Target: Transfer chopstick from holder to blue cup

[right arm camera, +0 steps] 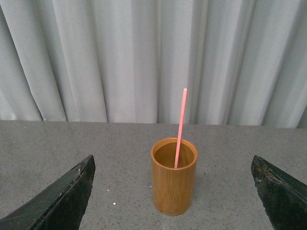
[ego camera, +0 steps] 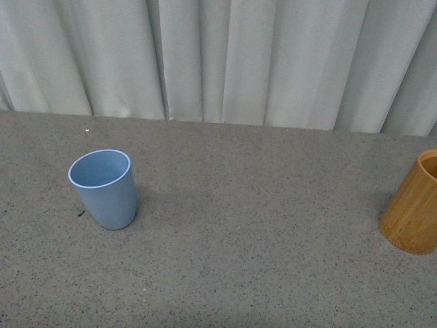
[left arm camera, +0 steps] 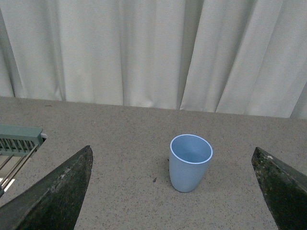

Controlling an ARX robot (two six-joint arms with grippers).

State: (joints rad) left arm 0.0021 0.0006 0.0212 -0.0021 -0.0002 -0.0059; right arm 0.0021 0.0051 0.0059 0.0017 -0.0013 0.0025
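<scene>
One thin, straight pink-red chopstick (right arm camera: 180, 128) stands near-vertical in the smooth orange-brown bamboo cylinder holder (right arm camera: 173, 184), directly ahead of the right fingers (right arm camera: 62, 201), which are spread wide and empty. Likewise wide and empty, the left fingers (left arm camera: 62, 191) face the matte, tapering light blue cup (left arm camera: 190, 165), well apart from the holder on the speckled grey desk (ego camera: 259, 225); right arm judged nearer to the chopstick.
</scene>
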